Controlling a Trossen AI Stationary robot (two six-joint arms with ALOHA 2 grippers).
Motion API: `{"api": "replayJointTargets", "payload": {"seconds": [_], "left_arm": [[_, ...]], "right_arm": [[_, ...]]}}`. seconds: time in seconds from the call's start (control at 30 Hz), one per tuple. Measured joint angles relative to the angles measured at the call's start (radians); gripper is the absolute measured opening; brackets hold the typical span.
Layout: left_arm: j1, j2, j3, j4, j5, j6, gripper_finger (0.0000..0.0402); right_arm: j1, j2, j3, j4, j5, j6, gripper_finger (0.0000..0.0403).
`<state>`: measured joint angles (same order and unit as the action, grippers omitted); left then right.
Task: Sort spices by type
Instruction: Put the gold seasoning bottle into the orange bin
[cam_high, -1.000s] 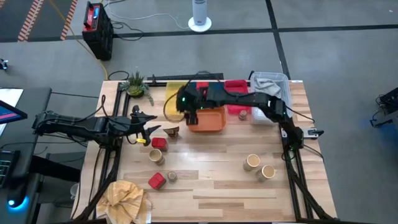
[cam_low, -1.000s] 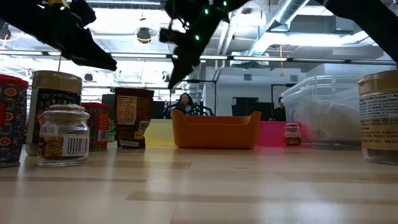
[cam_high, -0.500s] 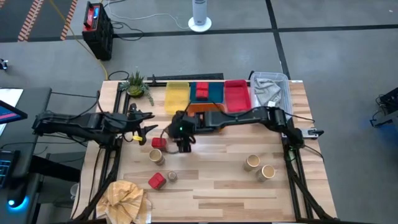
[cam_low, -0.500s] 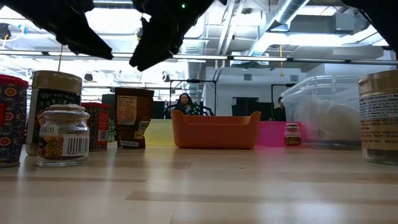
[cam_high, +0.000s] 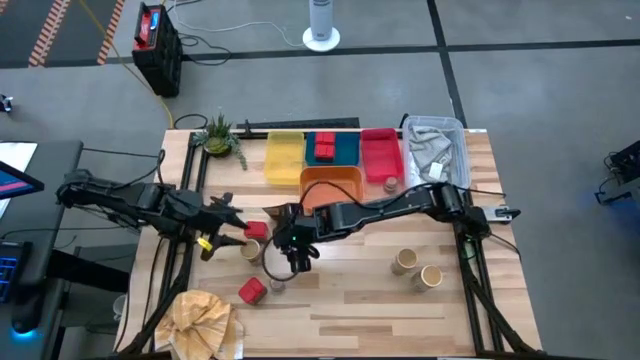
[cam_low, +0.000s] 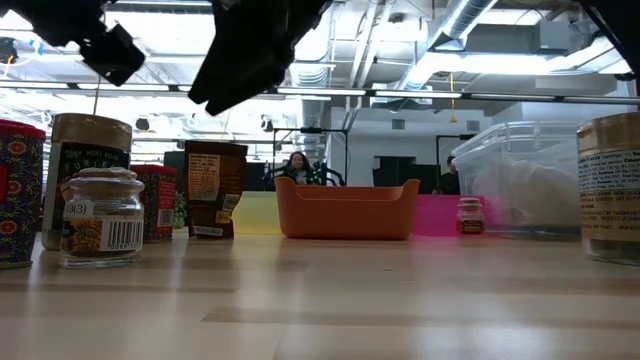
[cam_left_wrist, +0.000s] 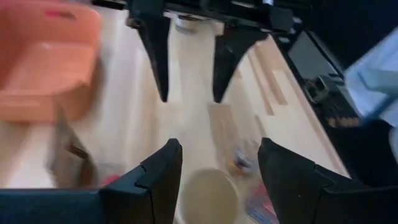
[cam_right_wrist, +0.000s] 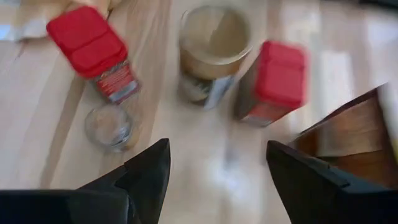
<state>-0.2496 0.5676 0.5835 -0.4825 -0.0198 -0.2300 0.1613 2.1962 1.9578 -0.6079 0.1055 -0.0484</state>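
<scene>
Several spices stand at the table's left middle: a red tin (cam_high: 255, 229), a tan jar (cam_high: 250, 250), a second red tin (cam_high: 250, 290) and a small glass shaker (cam_high: 275, 283). A dark brown piece (cam_right_wrist: 348, 137) stands just beyond them. Two more tan jars (cam_high: 405, 262) stand at the near right. My right gripper (cam_high: 297, 262) hovers open above the left group, with nothing between its fingers (cam_right_wrist: 149, 174). My left gripper (cam_high: 232, 233) hangs open beside the red tin, looking over the tan jar's pale top (cam_left_wrist: 208, 193) toward the right gripper (cam_left_wrist: 189, 93).
Yellow (cam_high: 284, 158), blue (cam_high: 338, 150), red (cam_high: 380, 155) and orange (cam_high: 332, 185) trays line the far side; a red tin (cam_high: 324, 148) lies in the blue one. A clear bin (cam_high: 435, 145), a plant (cam_high: 218, 135) and a tan cloth (cam_high: 200, 315) stand around.
My right gripper has swung from above the orange tray toward the table's near left, sinking a little, and now hangs over the left group of spices. My left gripper has drawn back toward the near edge and tipped up. Both have stayed open; no spice has moved.
</scene>
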Motion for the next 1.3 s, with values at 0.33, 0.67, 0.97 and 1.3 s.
{"api": "replayJointTargets", "payload": {"seconds": [0.33, 0.67, 0.97, 1.3], "left_arm": [[-0.281, 0.121, 0.0, -0.028, -0.266, -0.082, 0.02], [-0.307, 0.281, 0.0, -0.041, -0.344, -0.033, 0.0239], [-0.284, 0.367, 0.074, -0.04, -0.344, -0.019, 0.0335], [-0.231, 0.455, 0.077, -0.096, -0.336, -0.052, 0.0343]], "right_arm": [[0.073, 0.001, -0.001, 0.017, 0.056, 0.051, 0.0292], [0.071, -0.013, 0.001, -0.106, 0.119, 0.088, 0.0292], [0.065, -0.011, 0.0, -0.166, 0.13, 0.128, 0.0292], [0.09, -0.011, 0.0, -0.159, 0.132, 0.137, 0.0292]]}}
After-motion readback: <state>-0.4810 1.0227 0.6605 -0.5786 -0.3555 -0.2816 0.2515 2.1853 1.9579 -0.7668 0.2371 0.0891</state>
